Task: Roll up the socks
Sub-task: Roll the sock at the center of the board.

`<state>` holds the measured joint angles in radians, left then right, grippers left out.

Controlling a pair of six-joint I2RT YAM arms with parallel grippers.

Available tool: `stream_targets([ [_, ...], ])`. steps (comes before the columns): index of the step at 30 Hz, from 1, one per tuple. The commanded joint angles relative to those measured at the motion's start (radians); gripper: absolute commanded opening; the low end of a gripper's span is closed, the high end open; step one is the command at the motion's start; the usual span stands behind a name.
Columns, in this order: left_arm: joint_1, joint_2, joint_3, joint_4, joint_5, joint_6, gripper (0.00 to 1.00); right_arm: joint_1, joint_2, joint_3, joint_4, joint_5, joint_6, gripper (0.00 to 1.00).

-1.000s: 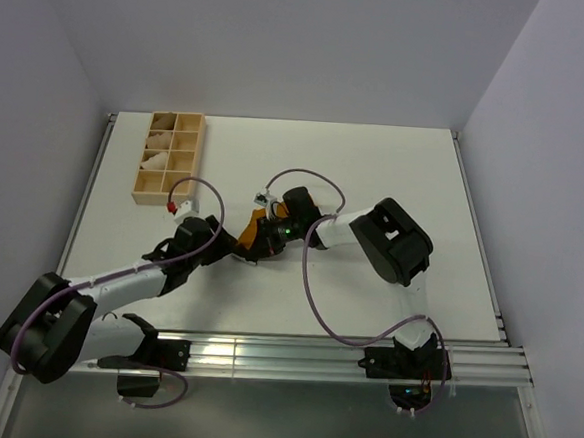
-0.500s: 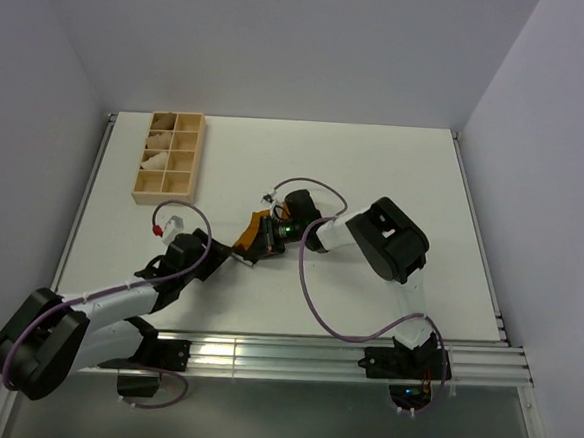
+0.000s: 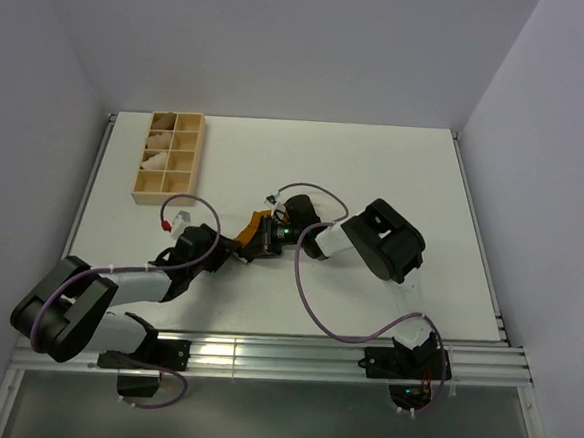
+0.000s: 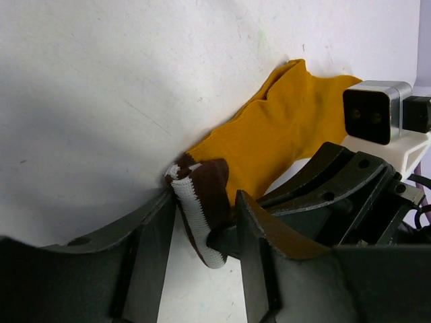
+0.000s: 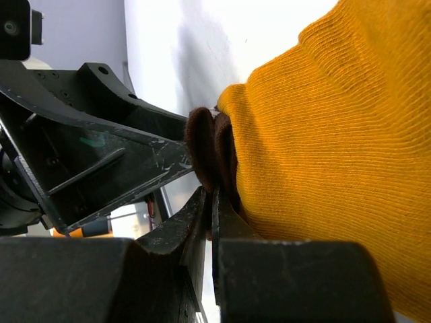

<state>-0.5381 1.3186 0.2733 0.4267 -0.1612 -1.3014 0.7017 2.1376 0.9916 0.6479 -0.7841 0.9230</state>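
Observation:
The mustard-orange sock (image 3: 254, 227) lies mid-table between both arms. In the left wrist view its body (image 4: 276, 128) stretches up and right, and its brown cuff with white stripes (image 4: 199, 202) stands between the fingers of my left gripper (image 4: 202, 232). Those jaws are open around the cuff; it brushes the left finger near the top, with bare table showing lower down. My right gripper (image 5: 212, 202) is shut on the brown cuff edge (image 5: 205, 151), beside the orange knit (image 5: 337, 134). From above, the right gripper (image 3: 261, 244) meets the left gripper (image 3: 232, 253) at the sock.
A wooden compartment box (image 3: 191, 150) stands at the back left, with pale cream rolled bundles (image 3: 157, 155) in its left cells. The right wrist's camera block (image 4: 377, 111) hangs close over the sock. Purple cables loop above both arms.
The left gripper dipped slightly at the sock's cuff, and its jaws narrowed. The right gripper kept its pinch and drifted slightly left.

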Motion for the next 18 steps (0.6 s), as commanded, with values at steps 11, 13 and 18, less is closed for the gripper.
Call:
stream_targets([
  [11, -0.003, 0.027, 0.015, -0.049, -0.021, 0.008, 0.16, 0.016, 0.041, -0.022, 0.118, 0.028, 0.068, 0.0],
  [13, -0.003, 0.04, 0.026, -0.052, -0.021, 0.016, 0.08, 0.019, 0.033, -0.018, 0.092, 0.037, 0.042, 0.0],
  [18, -0.003, 0.062, 0.072, -0.108, -0.029, 0.036, 0.0, 0.021, -0.04, -0.03, 0.01, 0.112, -0.047, 0.21],
])
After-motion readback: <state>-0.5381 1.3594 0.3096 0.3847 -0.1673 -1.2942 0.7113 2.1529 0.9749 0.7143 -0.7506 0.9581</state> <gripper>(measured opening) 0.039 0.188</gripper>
